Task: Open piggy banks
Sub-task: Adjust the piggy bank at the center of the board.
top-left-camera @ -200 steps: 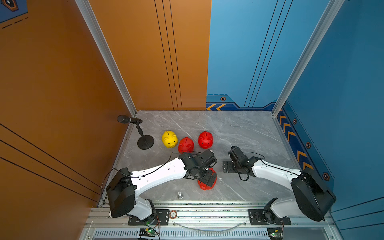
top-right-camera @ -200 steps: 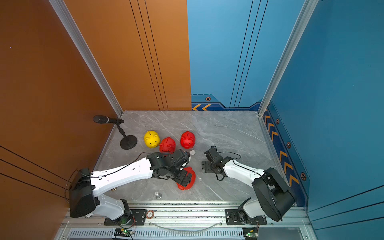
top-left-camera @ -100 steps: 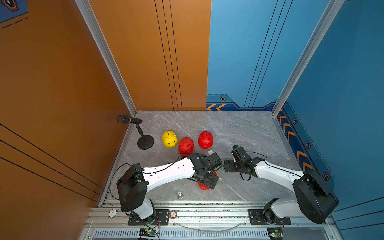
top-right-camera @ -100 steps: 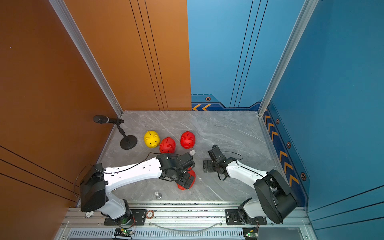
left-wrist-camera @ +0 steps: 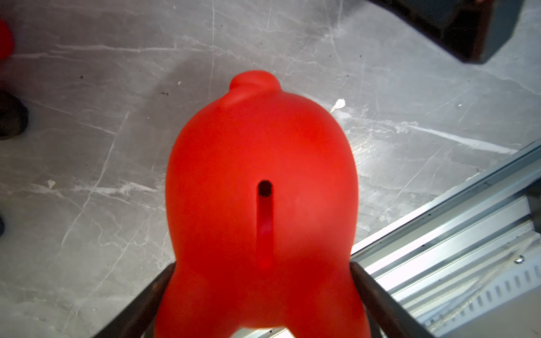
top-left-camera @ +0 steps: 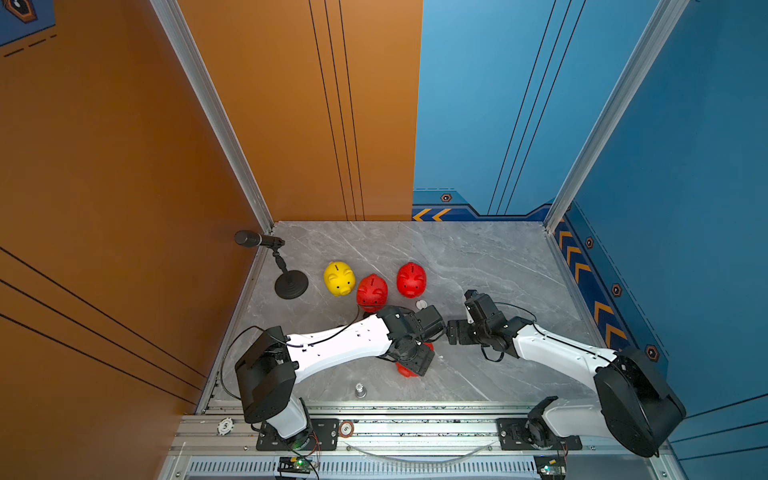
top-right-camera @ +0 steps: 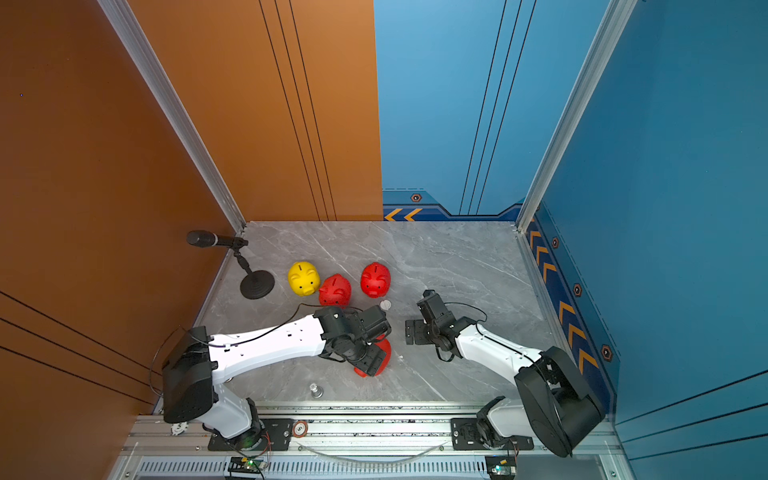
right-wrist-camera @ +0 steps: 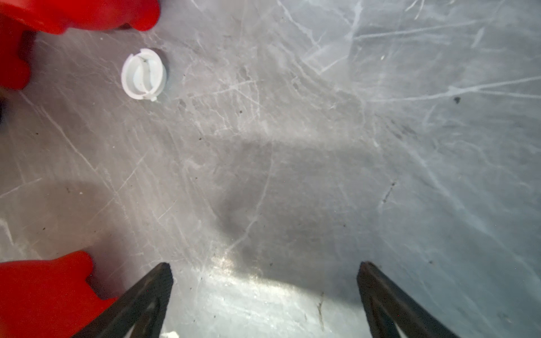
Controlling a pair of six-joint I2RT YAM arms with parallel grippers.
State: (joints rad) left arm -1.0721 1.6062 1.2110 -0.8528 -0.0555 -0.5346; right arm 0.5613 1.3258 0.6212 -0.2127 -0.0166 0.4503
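Grips red pig (top-left-camera: 406,370), lower centre of frame, with left claw (left-wrist-camera: 262,264); holds right claw (right-wrist-camera: 265,264) wide open above grey table (right-wrist-camera: 322,146), near white plug (top-left-camera: 421,304).

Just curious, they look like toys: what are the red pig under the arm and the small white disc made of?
Red pig: probably moulded plastic; smooth, softly shiny, uniform colour, rounded seamless shape. White disc: likely hard plastic; matte, with a moulded rim and notches.

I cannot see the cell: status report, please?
Left gripper shut on red piggy bank. Right gripper open, empty. Loose white plug on table, not blocking.
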